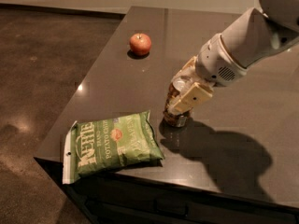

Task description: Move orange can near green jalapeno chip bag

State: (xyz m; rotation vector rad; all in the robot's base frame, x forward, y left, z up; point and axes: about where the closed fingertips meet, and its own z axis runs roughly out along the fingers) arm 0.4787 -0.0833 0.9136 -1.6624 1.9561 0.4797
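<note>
The orange can (175, 107) stands upright on the dark table, its silver top showing, just right of the green jalapeno chip bag (112, 143). The bag lies flat near the table's front left corner, white "Kettle" lettering up. My gripper (183, 93) reaches down from the upper right and is opening around the can, one cream finger (191, 98) across its front side. The can's base is at or just above the tabletop, a short gap from the bag's right edge.
A red-orange apple (140, 44) sits toward the table's far left. The dark table (243, 139) runs on to the right and back, with its left edge and front edge close to the bag. My arm's shadow lies right of the can.
</note>
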